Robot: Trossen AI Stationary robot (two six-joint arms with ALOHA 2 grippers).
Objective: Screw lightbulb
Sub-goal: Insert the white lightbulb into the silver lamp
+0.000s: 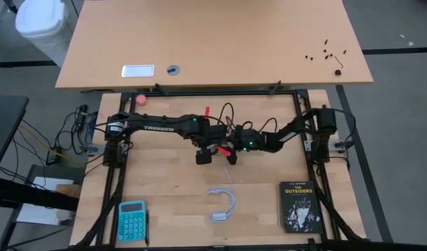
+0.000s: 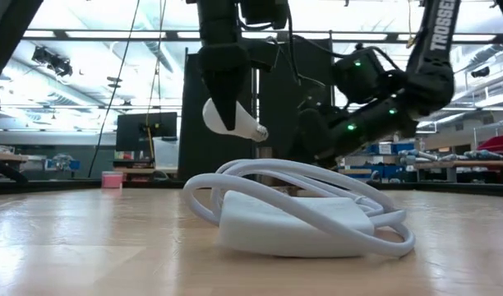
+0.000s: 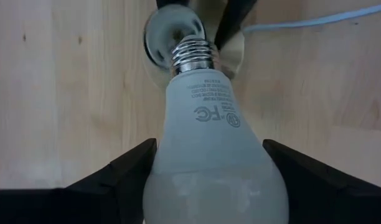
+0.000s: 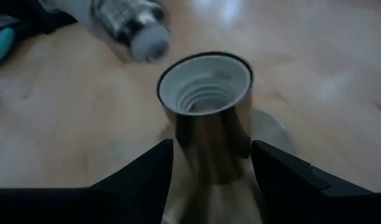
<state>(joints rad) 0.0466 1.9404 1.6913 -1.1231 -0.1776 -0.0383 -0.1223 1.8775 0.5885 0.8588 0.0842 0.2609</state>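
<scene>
lightbulb [image 3: 206, 143]: globe's end cut off by the left wrist view's edge.
socket [image 4: 206, 99]: base hidden between the right arm's fingers.

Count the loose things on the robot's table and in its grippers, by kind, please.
lightbulb: 1
socket: 1
white cord: 1
calculator: 1
book: 1
pink ball: 1
Total: 6

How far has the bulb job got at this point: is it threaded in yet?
Done: the left gripper holds the lightbulb and the right gripper has its part-open fingers around the socket, which still stands on the table. In hand: lining up, with the bulb's screw base just outside the socket mouth. Left: seat the base and twist it in.
</scene>
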